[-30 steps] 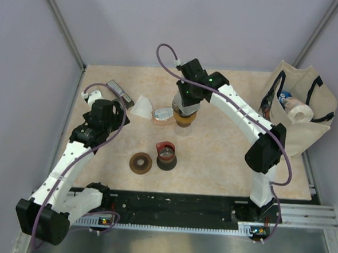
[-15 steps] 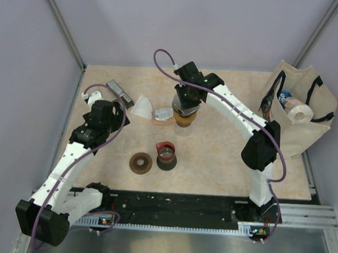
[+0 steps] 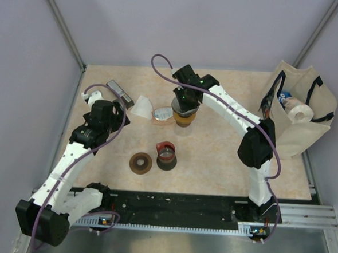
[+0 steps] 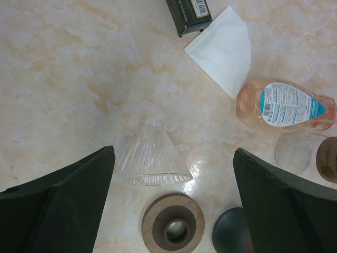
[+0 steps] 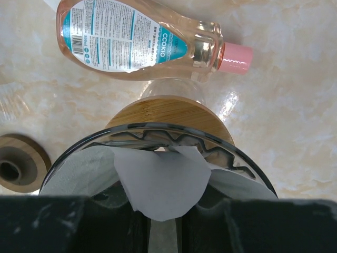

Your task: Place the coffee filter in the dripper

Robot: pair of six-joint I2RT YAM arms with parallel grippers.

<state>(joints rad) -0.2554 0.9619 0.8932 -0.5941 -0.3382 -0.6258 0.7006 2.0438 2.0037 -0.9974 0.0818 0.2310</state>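
**Filter [image 5: 160, 187] held inside the dripper**

The right jaws are nearly closed, pinching the white paper within the rim of the dripper [image 5: 158, 132], just beside a pink bottle [image 5: 139, 39]. The left jaws stand wide apart, holding nothing, above the tabletop [image 4: 68, 79].

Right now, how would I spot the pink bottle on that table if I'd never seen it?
Start at the beige marbled table and look toward its far middle. There a clear pink plastic bottle lies on its side between a folded white paper filter and a wood-collared glass dripper. Only it bears a teal-and-white label and a pink cap.
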